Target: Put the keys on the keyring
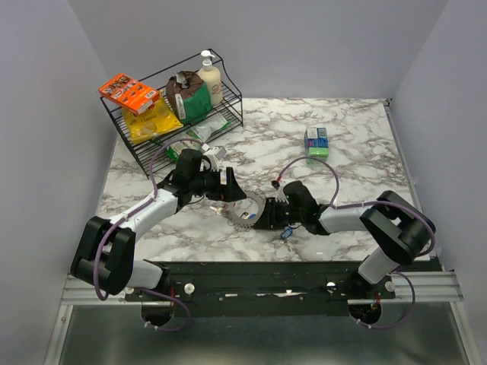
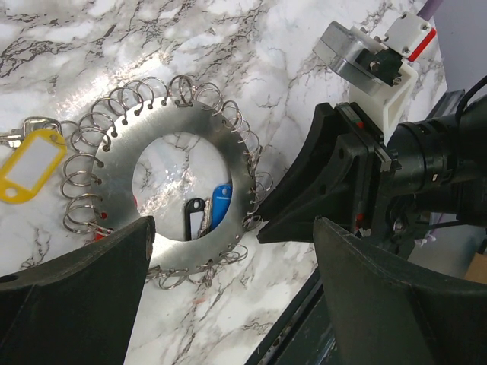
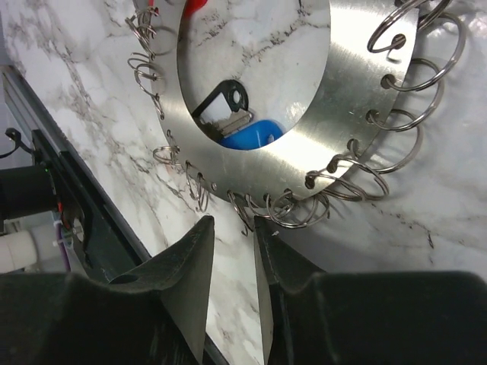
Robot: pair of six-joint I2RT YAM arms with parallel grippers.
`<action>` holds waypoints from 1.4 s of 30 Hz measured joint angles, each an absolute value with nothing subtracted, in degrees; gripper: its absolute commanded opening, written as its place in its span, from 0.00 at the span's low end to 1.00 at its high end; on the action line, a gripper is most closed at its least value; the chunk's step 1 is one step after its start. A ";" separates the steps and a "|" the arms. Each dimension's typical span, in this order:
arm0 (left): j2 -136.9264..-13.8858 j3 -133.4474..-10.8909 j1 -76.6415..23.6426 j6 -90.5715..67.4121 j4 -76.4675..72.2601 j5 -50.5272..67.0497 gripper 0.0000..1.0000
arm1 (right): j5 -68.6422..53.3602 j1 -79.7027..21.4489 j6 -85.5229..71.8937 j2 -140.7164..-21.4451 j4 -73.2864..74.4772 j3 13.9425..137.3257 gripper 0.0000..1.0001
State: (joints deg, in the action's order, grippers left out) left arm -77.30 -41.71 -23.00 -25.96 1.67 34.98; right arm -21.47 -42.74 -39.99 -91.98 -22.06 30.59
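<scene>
The keyring [image 2: 228, 137] [image 1: 245, 211] is a flat silver disc with a wide hole and many small split rings round its rim. It lies on the marble between both grippers. A yellow-tagged key [image 2: 29, 166] lies at its left edge. A blue tag [image 2: 221, 205] and a black tag [image 2: 195, 217] show through the hole, and a red bit [image 3: 196, 4] shows at the far rim. My left gripper [image 2: 232, 228] is wide open over the ring's back-left rim. My right gripper [image 3: 233, 222] has a narrow gap, its tips at the ring's split rings [image 3: 335, 186], holding nothing.
A black wire rack [image 1: 133, 141] at the back left holds an orange box, a yellow bag and a soap bottle. A green and blue box [image 1: 316, 141] lies at the back right. The table's front rail [image 1: 289, 266] runs in front of the grippers.
</scene>
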 measured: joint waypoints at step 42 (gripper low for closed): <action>-67.77 -50.61 -23.00 -12.91 14.79 41.19 0.86 | -29.43 -42.74 -8.27 -84.62 13.41 58.96 0.01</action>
State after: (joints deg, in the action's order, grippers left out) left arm -67.77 -50.61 -23.00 -12.91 14.79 41.19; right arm -29.43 -42.74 -8.27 -84.62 13.41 58.96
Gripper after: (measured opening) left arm 0.887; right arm 0.014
